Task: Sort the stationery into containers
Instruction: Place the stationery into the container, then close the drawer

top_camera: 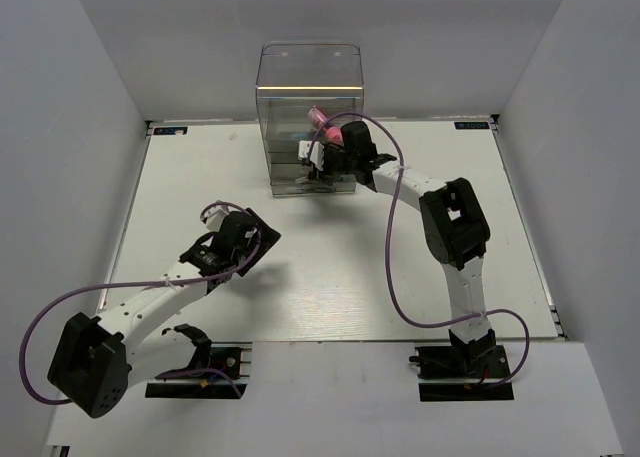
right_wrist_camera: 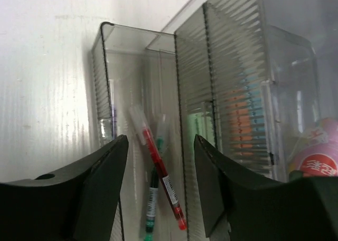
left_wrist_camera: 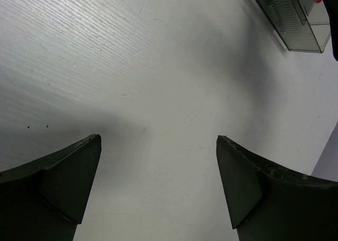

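Observation:
The clear organiser (top_camera: pixel 308 92) stands at the table's far middle. A pink cylinder (top_camera: pixel 319 116) rests in its upper compartment, also visible in the right wrist view (right_wrist_camera: pixel 317 159). My right gripper (top_camera: pixel 318 167) is at the organiser's front, open above a pulled-out drawer (right_wrist_camera: pixel 100 83). A red pen (right_wrist_camera: pixel 161 172) and a green pen (right_wrist_camera: pixel 152 199) lie crossed in that drawer, below the jaws and touching neither finger. Orange and light blue items (right_wrist_camera: pixel 243 119) show blurred behind the ribbed drawer fronts. My left gripper (top_camera: pixel 250 239) hangs open over bare table, holding nothing (left_wrist_camera: pixel 158 141).
The organiser's corner (left_wrist_camera: pixel 296 19) shows at the top right of the left wrist view. White walls enclose the table on the left, right and far sides. Purple cables loop from both arms.

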Available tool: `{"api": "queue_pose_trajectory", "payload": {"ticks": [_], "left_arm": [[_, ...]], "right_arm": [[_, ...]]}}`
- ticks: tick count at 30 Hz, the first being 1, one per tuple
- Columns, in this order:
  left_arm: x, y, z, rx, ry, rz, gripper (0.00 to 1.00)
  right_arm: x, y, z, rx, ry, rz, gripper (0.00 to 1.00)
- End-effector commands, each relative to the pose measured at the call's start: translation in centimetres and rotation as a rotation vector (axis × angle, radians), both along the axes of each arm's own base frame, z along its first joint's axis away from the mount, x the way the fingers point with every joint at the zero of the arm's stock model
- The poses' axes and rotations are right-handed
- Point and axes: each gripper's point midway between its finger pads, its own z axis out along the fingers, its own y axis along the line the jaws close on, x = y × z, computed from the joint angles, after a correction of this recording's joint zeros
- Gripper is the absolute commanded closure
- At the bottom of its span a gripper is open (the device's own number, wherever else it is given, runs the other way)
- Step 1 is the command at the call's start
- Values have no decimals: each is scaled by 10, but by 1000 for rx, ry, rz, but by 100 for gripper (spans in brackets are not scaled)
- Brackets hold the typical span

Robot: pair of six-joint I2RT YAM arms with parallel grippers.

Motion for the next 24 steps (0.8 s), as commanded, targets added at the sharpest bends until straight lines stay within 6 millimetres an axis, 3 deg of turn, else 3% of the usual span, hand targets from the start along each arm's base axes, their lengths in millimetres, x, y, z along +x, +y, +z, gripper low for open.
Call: {"api": "queue_pose_trajectory", "payload": {"ticks": [1, 2, 4, 6, 7, 9, 10, 11, 14, 15, 20, 24], "left_arm": [[8, -9, 7, -23, -24, -13, 1], [8, -9, 7, -22, -24, -13, 1], [10, -12, 8, -30, -25, -20, 1], [12, -13, 5, -23, -13, -20, 1], [13, -14, 7, -28, -21, -20, 1], [14, -16, 7, -26, -17, -33, 1], [14, -16, 7, -26, -17, -33, 1], [14, -16, 4, -21, -10, -33, 1], [14, -16, 4, -21, -10, -33, 1], [14, -16, 4, -21, -10, -33, 1], [14, -16, 4, -21, -10, -33, 1], [14, -16, 4, -21, -10, -33, 1]], "right_arm": [[-14, 4, 39, 52, -27, 60, 42], [-15, 2, 38, 55, -13, 62, 45], [-34, 1, 34, 53, 71, 116, 63], [-53, 3, 35, 56, 133, 201, 84], [-57, 2, 32, 36, 128, 235, 100], [-79, -1, 17, -8, 202, 317, 100], [-77, -2, 18, -21, 173, 343, 100], [-88, -7, 2, -57, 239, 360, 100], [-85, -8, -4, -93, 245, 379, 100], [-80, -9, -18, -126, 270, 340, 100], [-36, -13, -40, -180, 224, 161, 100], [-30, -15, -55, -214, 235, 132, 100]]}}
